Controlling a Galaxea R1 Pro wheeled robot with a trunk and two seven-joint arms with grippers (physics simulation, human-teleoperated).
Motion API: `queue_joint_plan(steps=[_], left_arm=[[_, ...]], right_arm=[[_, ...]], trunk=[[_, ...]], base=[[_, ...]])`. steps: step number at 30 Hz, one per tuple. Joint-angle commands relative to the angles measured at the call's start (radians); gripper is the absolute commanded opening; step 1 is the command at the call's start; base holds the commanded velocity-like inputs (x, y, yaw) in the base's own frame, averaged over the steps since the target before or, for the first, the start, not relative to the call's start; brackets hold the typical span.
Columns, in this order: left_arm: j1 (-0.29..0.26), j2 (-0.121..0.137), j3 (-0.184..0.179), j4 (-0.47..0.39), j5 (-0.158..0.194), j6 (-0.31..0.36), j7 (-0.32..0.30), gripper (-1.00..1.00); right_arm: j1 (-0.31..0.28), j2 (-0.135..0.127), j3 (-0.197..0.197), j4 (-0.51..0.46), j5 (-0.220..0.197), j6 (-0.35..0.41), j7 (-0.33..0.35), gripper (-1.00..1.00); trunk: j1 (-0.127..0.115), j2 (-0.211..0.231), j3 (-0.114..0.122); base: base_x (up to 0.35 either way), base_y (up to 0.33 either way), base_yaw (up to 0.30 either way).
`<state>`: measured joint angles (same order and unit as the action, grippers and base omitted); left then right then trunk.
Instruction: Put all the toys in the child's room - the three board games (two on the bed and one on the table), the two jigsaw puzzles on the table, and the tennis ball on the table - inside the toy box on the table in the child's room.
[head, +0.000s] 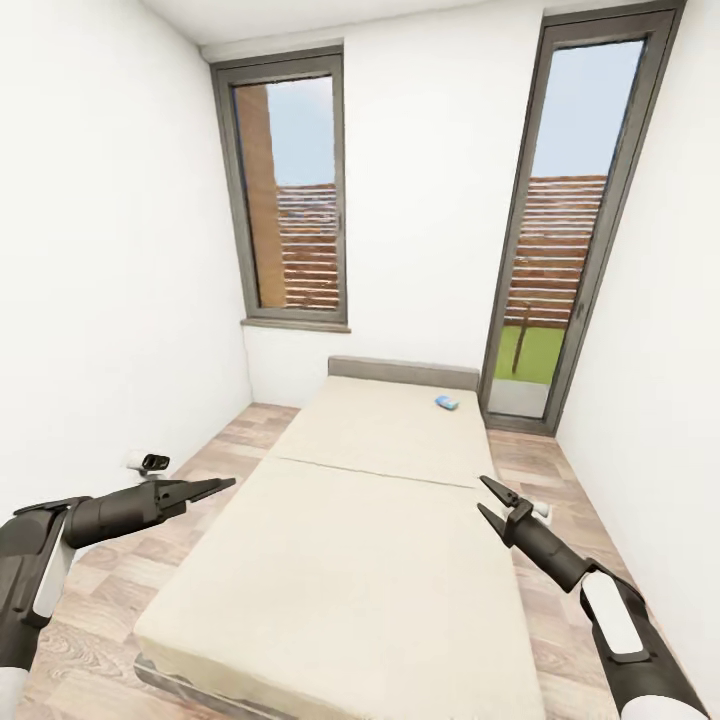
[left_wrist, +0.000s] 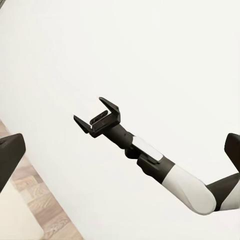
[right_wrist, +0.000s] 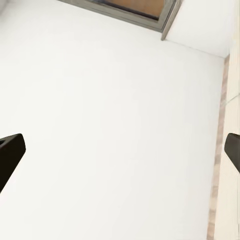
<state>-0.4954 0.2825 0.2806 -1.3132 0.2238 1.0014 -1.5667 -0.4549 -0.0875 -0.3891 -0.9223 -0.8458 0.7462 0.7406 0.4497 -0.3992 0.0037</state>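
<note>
The bed (head: 350, 540), a cream mattress in two panels with a seam, fills the middle of the head view. One small blue board game (head: 446, 402) lies flat on its far panel, near the right edge and the grey headboard. My left gripper (head: 222, 486) hovers over the bed's left edge, and its dark fingers (left_wrist: 10, 155) stand wide apart, so it is open and empty. My right gripper (head: 484, 496) hangs open over the right edge with nothing in it, far short of the blue box. It also shows as the right gripper (left_wrist: 88, 108) with spread jaws against the white wall.
White walls close in on both sides, with narrow strips of wood floor (head: 215, 450) along the bed. A tall window (head: 290, 190) and a glass door (head: 560, 230) stand in the far wall. A small white camera (head: 150, 462) sits on my left arm.
</note>
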Motion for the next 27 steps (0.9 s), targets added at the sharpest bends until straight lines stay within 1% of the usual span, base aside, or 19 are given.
queue_joint_plan(steps=[1,8,14,27], left_arm=[[0.0,0.0,0.0,0.0,-0.001,0.01,-0.004,1.0],[0.0,-0.015,0.0,0.0,-0.002,0.01,-0.004,1.0],[0.0,-0.017,0.0,0.0,-0.002,0.01,-0.004,1.0],[0.0,-0.018,0.0,0.0,-0.002,0.01,-0.004,1.0]], right_arm=[[-0.001,0.0,-0.002,0.001,-0.003,0.006,0.001,1.0],[-0.001,-0.008,-0.002,0.002,-0.003,0.008,0.011,1.0],[-0.001,-0.01,-0.002,0.003,-0.002,0.007,0.033,1.0],[-0.001,-0.01,-0.002,0.004,-0.001,0.004,0.037,1.0]], trunk=[[0.0,-0.001,-0.001],[0.0,-0.001,-0.006],[0.0,-0.001,-0.006],[0.0,-0.001,-0.003]], base=[[0.0,-0.115,-0.199],[0.0,-0.114,-0.226],[0.0,-0.114,-0.266],[0.0,-0.119,-0.278]])
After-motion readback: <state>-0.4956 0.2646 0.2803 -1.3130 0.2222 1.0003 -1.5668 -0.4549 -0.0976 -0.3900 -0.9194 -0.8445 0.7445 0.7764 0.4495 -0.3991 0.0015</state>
